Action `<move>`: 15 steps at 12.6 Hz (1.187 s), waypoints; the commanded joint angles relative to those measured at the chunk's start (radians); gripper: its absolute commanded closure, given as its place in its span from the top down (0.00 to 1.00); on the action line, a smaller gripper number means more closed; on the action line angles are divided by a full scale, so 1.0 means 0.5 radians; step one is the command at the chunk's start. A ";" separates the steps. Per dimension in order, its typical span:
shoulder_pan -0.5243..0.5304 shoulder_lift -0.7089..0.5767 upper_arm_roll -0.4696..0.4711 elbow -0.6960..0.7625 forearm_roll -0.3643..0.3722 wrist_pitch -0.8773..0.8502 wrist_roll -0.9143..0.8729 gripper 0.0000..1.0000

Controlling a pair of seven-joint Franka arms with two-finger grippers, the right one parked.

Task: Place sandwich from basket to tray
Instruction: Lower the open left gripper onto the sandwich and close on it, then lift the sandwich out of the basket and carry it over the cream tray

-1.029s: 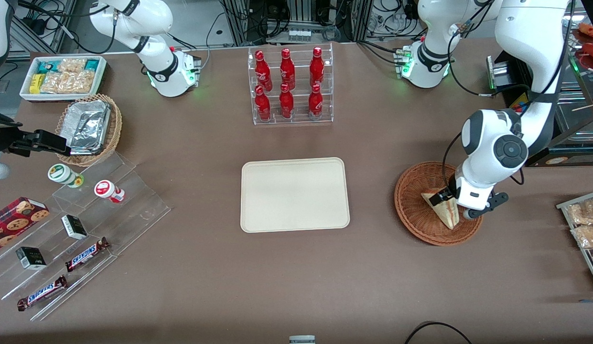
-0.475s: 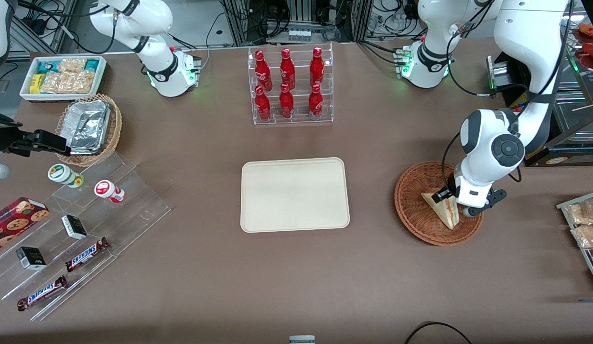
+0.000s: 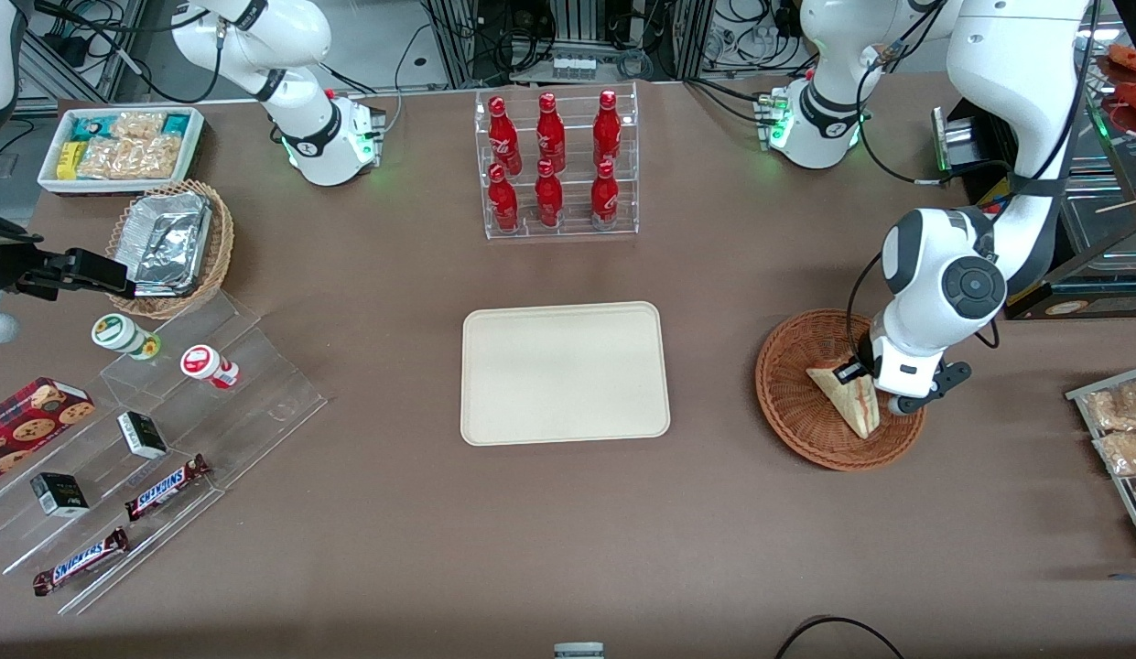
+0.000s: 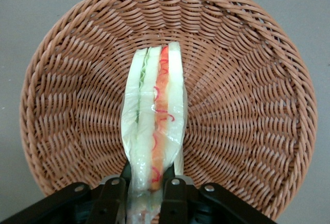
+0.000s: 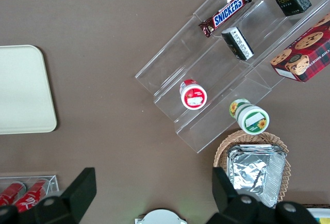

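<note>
Left gripper (image 4: 146, 190) is down in the basket (image 3: 796, 403), jaws clamped on the wide end of the sandwich (image 4: 153, 136). Sandwich stands on edge w/ filling layers facing up, tip pointing across the basket floor. Tray (image 3: 565, 372) sits mid-table, well apart from the basket, toward the parked arm's end.

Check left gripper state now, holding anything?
Left gripper: shut on the sandwich, over the basket.
</note>
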 commanded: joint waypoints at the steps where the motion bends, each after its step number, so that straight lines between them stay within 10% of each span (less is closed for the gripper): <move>1: -0.080 -0.039 -0.002 0.255 0.021 -0.392 -0.010 0.00; 15: -0.982 0.406 -0.005 1.001 -0.015 -0.676 -0.056 0.00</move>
